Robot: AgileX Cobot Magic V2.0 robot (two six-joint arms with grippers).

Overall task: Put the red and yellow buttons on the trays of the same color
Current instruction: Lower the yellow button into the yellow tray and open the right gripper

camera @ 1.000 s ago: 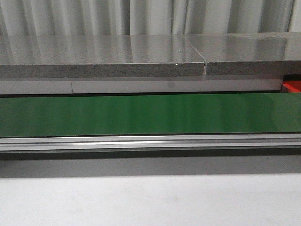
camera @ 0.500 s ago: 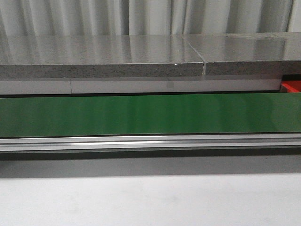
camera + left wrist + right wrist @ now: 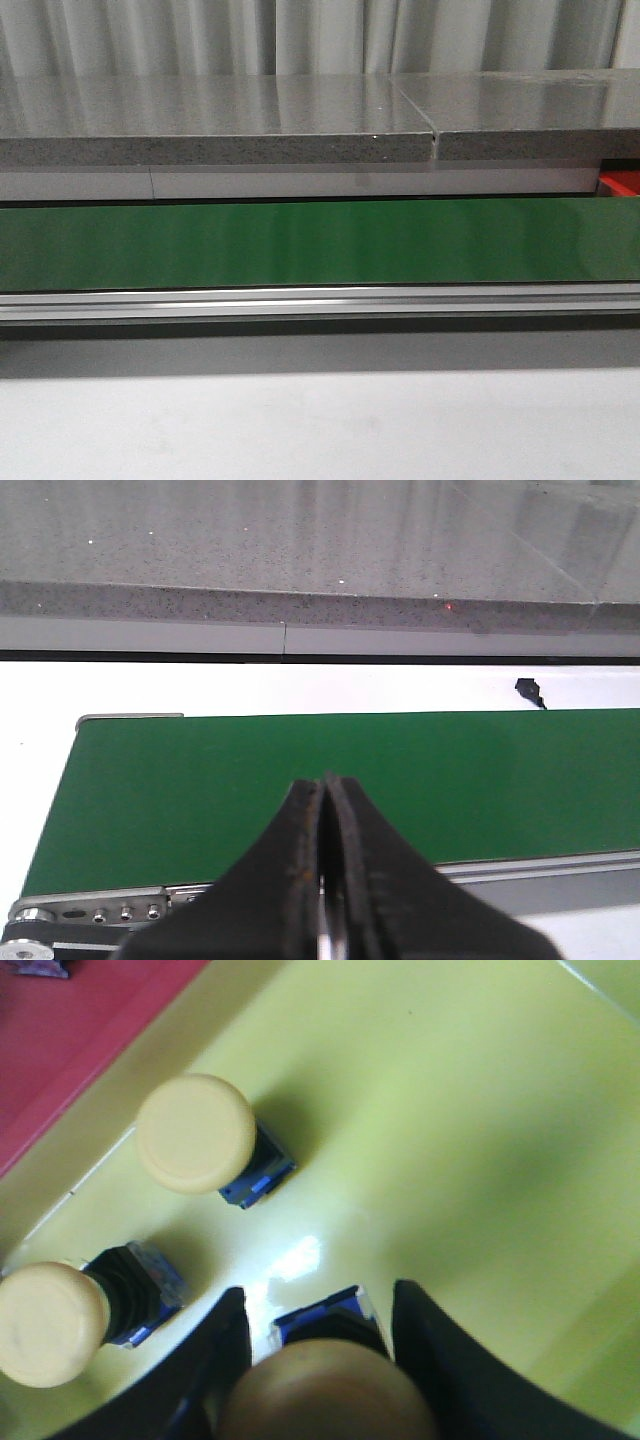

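Green belt (image 3: 320, 243) unchanged; right gripper (image 3: 320, 1330) straddles a yellow button (image 3: 325, 1390)

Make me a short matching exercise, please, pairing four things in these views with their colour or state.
Things:
1. left hand
2. right hand
3. belt
4. tray

Colour or state:
A. yellow, holding two loose buttons
B. green, with nothing on it
C. fingers pressed together, empty
D. fingers either side of a button

Pairs: 1-C, 2-D, 3-B, 4-A

The two loose buttons lie on the tray; the third button sits between the right hand's fingers.
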